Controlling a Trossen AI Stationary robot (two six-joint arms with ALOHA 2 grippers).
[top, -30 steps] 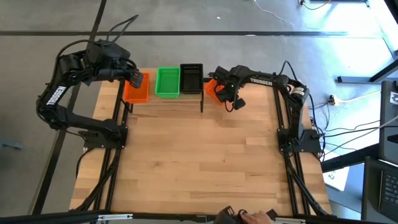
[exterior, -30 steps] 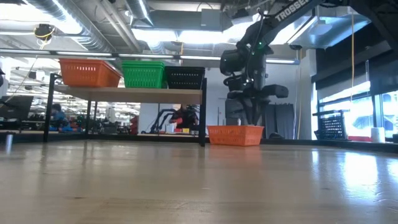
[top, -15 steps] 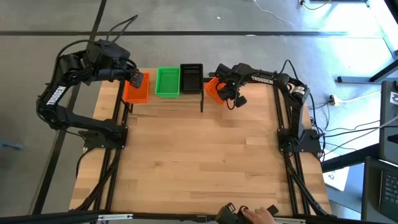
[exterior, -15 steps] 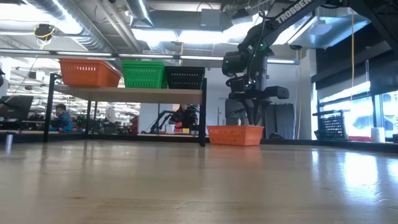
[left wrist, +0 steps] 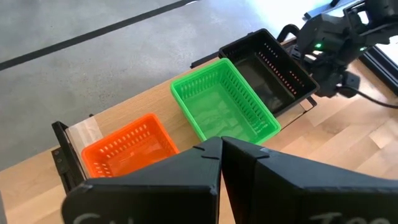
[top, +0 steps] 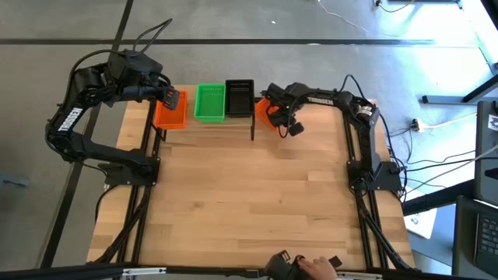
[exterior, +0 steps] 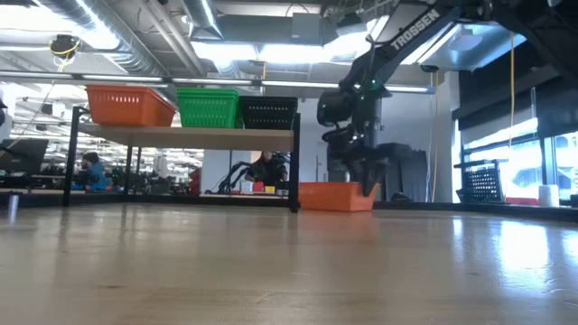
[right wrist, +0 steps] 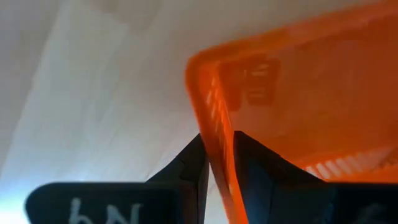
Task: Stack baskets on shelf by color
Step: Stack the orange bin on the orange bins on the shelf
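Note:
An orange basket [top: 263, 110] stands on the table just right of the shelf [top: 204, 123]; it also shows in the low view [exterior: 334, 196]. My right gripper [top: 274, 114] is down at it, part open astride one wall. On the shelf [exterior: 185, 135] stand an orange basket [top: 169, 115], a green basket [top: 209, 102] and a black basket [top: 239, 98] in a row. My left gripper [left wrist: 221, 146] is shut and empty, above the shelf's orange basket [left wrist: 127, 146]. My right gripper straddles one wall of the orange basket [right wrist: 219, 134], not far from a corner, with one finger [right wrist: 252, 165] inside the basket and one finger [right wrist: 194, 163] outside. The fingers come from above, pointing down. The basket's bottom rests on the table [exterior: 336, 209].
The shelf's black uprights [top: 253, 128] stand close to the left of the basket on the table. The wide wooden tabletop [top: 257, 202] lies in front of the shelf. A person's hand [top: 315, 268] shows at the near edge.
My right gripper has gone down onto the orange basket on the table and a little toward the shelf. The basket has slid slightly toward the shelf.

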